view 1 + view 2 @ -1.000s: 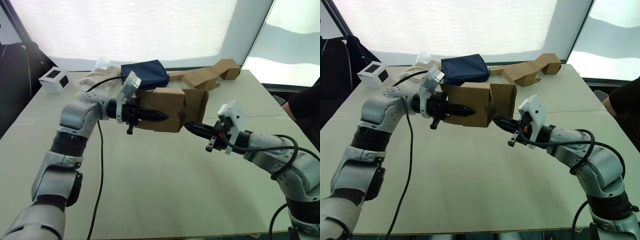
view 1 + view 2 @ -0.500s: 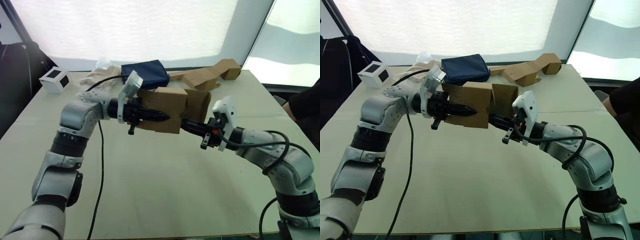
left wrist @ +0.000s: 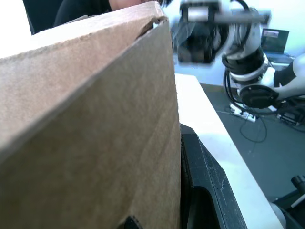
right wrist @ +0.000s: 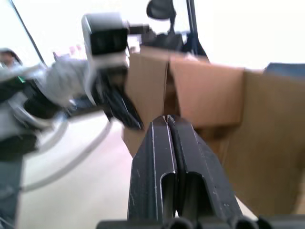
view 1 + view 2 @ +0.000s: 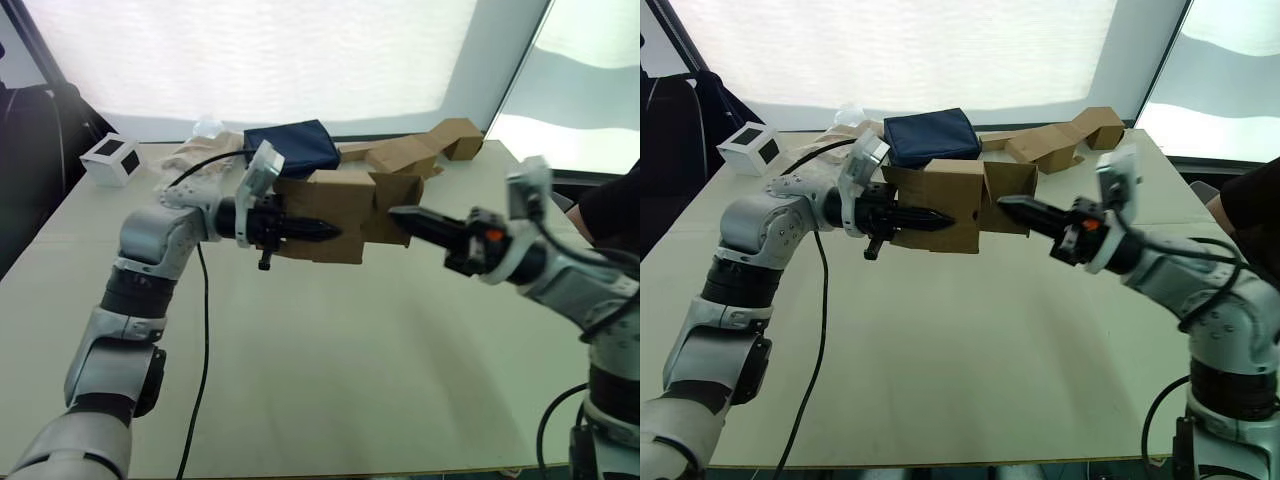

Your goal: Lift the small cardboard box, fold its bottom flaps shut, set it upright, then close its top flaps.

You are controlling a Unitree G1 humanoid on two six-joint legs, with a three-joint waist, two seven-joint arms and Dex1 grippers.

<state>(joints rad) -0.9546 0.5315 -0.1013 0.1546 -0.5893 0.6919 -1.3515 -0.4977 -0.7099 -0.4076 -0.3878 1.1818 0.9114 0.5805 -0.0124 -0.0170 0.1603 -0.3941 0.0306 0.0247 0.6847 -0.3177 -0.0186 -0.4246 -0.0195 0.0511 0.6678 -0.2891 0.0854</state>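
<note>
The small cardboard box (image 5: 325,200) hangs on its side above the table, plain brown. My left gripper (image 5: 325,234) is shut on its front wall, with one black finger (image 3: 205,191) lying along the outside of the cardboard (image 3: 95,143). At the box's right end, brown flaps (image 5: 398,200) stand partly open; whether they are the bottom flaps or the top flaps cannot be told. My right gripper (image 5: 395,213) is shut and empty, its tip (image 4: 167,119) level with that end and right at the flaps (image 4: 209,95).
Behind the box lie a dark blue pouch (image 5: 292,147), a longer bent cardboard piece (image 5: 420,150) and crumpled pale wrapping (image 5: 200,152). A white cube with black squares (image 5: 108,160) sits at the far left. A person's dark sleeve (image 5: 615,210) shows at the right edge. The pale table (image 5: 320,380) spreads below.
My right arm has swung up and out from under the box's lower right corner; its shut gripper now points level at the right-end flaps. The left arm and box stay almost still.
</note>
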